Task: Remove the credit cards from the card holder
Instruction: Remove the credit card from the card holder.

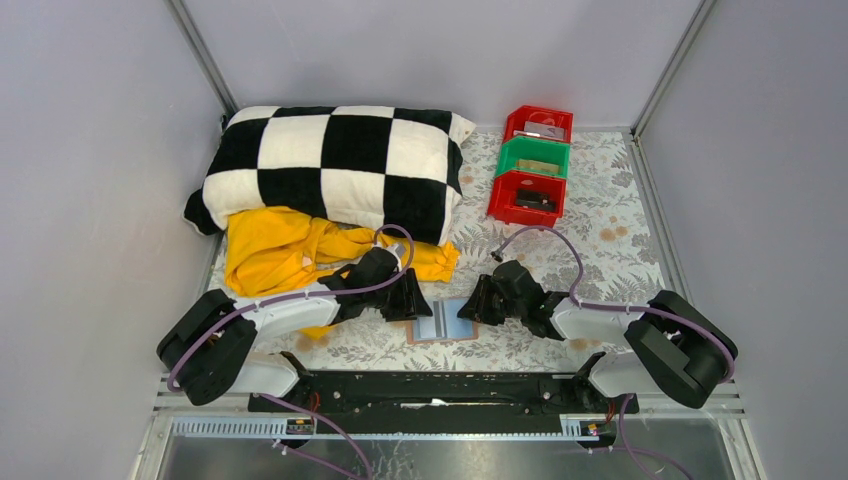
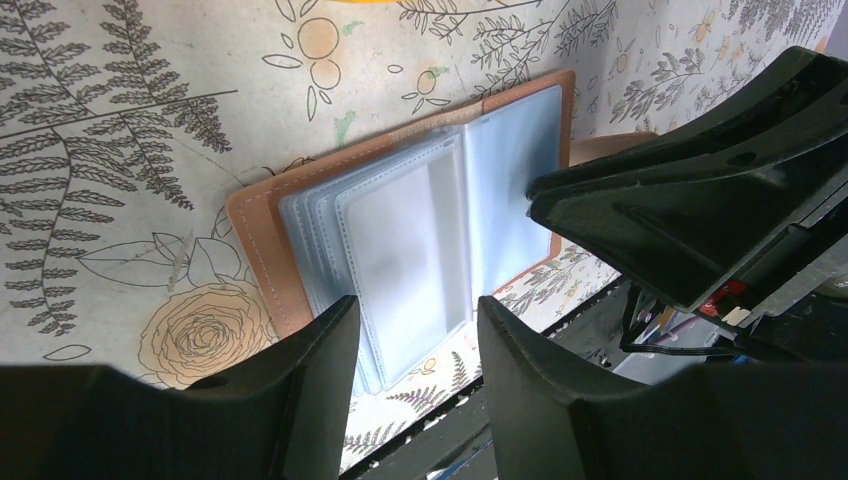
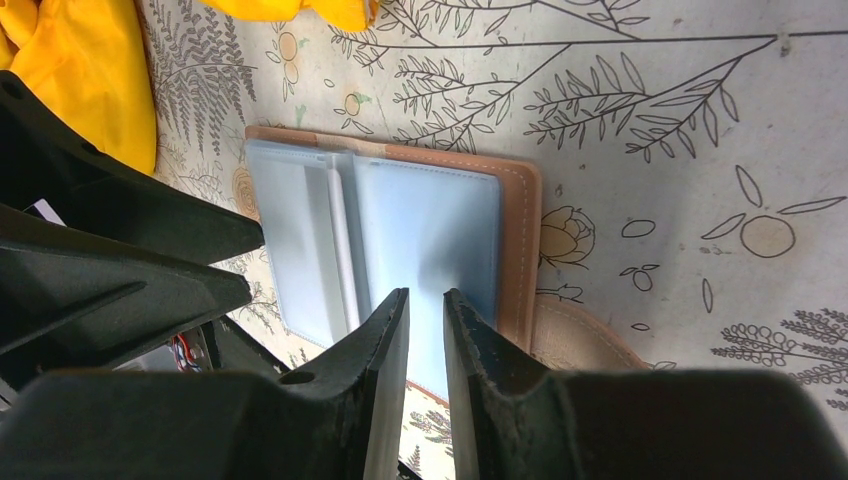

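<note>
Left gripper and right gripper crowd the card holder, yellow cloth seemingly just behind, tabletop rightward open.

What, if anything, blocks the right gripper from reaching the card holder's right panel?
Probably nothing, so yes: the right gripper sits over that panel of the open card holder, jaws narrowly apart, nothing between. The left gripper is at the opposite half.

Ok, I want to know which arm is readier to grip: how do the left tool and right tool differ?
The left tool has fingers well apart; the right tool leaves only a narrow gap. The left tool is over the stacked clear sleeves of the card holder, the right tool over its flat blue panel. Both hang low over the open card holder.
</note>
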